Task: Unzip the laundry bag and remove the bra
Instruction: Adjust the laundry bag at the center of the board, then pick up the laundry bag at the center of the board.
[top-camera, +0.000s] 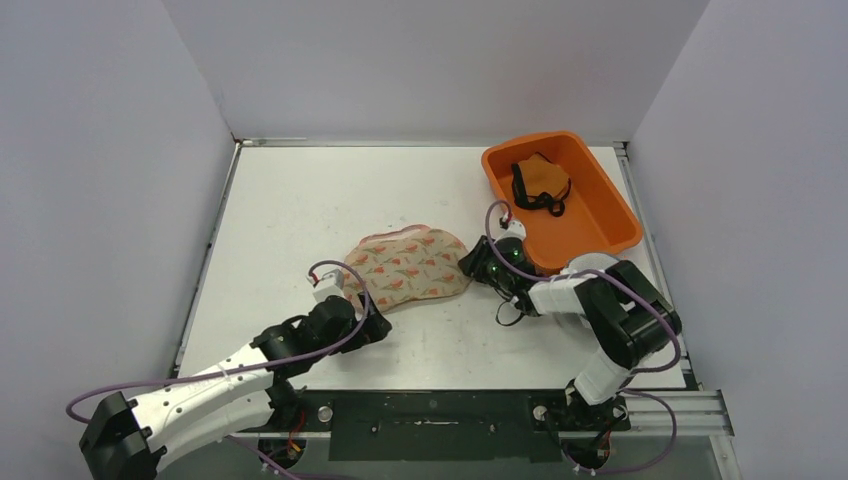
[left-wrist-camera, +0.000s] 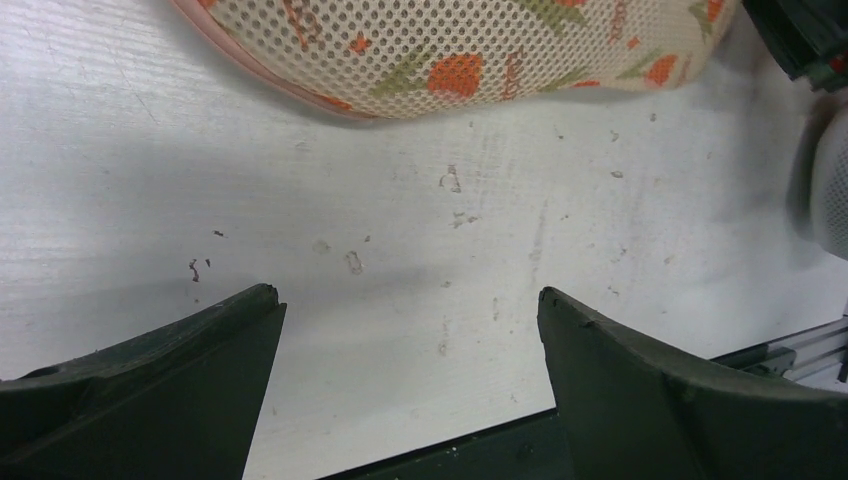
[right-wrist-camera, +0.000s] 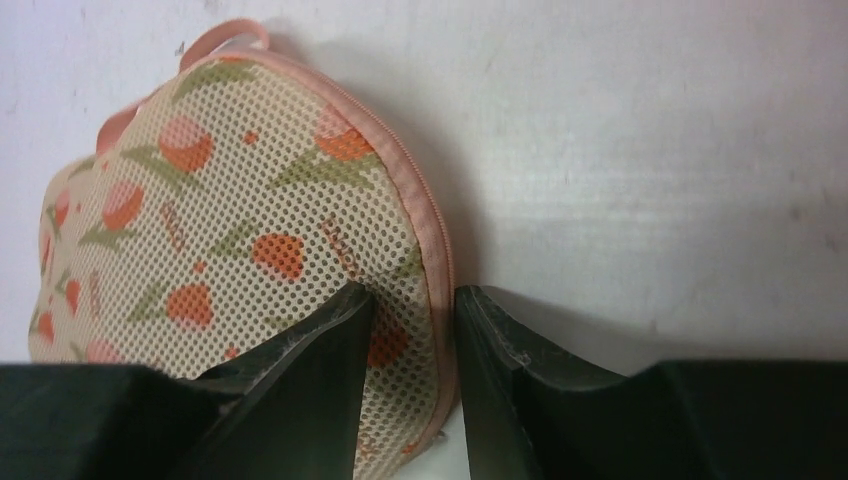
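Note:
The laundry bag (top-camera: 410, 268), cream mesh with orange flowers and a pink zipper rim (right-wrist-camera: 425, 210), lies flat mid-table. My right gripper (top-camera: 478, 262) is at its right edge. In the right wrist view its fingers (right-wrist-camera: 412, 295) stand part open around the bag's edge (right-wrist-camera: 230, 220), mesh and zipper rim between them. My left gripper (top-camera: 368, 322) hovers just below the bag's lower left edge. In the left wrist view it is wide open (left-wrist-camera: 408, 292) over bare table, the bag (left-wrist-camera: 470, 50) ahead of it. An orange bra-like garment with black straps (top-camera: 540, 180) lies in the bin. The bag's contents are hidden.
An orange bin (top-camera: 620, 215) stands at the back right, close behind my right arm. White walls enclose the table on three sides. A metal rail runs along the near edge (top-camera: 690, 405). The right arm's body (left-wrist-camera: 830, 180) shows at the right of the left wrist view.

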